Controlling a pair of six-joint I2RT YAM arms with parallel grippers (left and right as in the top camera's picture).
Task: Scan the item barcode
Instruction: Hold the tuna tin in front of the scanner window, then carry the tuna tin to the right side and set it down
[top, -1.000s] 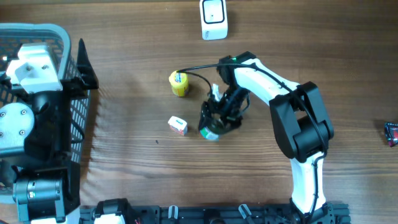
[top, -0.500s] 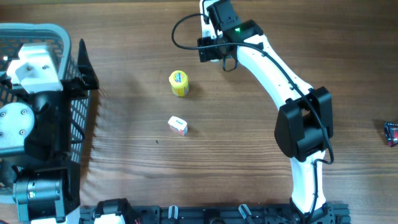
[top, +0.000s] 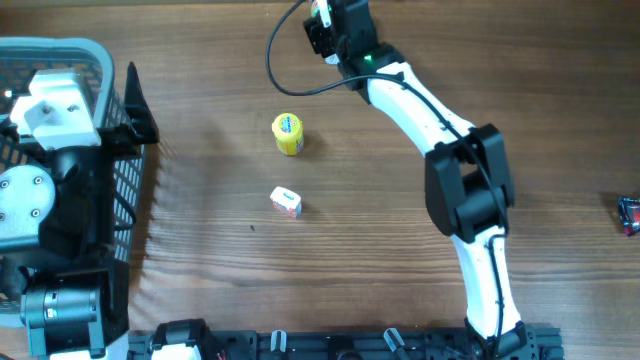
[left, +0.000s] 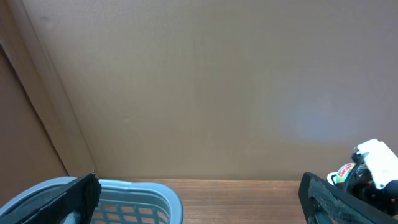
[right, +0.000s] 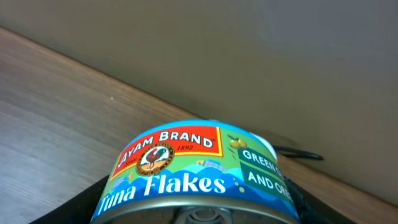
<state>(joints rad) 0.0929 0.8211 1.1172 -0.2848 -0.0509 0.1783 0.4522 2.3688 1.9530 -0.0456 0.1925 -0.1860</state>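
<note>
A round tin labelled "Tuna Flakes" (right: 193, 168) fills the lower right wrist view. My right gripper (right: 196, 208) is shut on it, black fingers (right: 90, 199) at both sides of the can. From overhead the right gripper (top: 330, 25) hangs at the table's far edge, top centre, the arm stretched out long. The can's barcode does not show in any view. In the left wrist view the can (left: 344, 173) is a small coloured patch at far right. My left gripper (left: 202, 199) stands wide open with nothing between its fingers, above the basket (left: 146, 196).
A grey mesh basket (top: 70, 48) fills the left side, under the left arm. A yellow tub (top: 288, 134) and a small white box (top: 286, 202) lie mid-table. A dark red item (top: 629, 215) sits at the right edge. A black cable (top: 285, 55) loops from the right wrist.
The right gripper lifted the can from mid-table and carried it to the far edge, now covering the white device there. The left arm has not moved.
</note>
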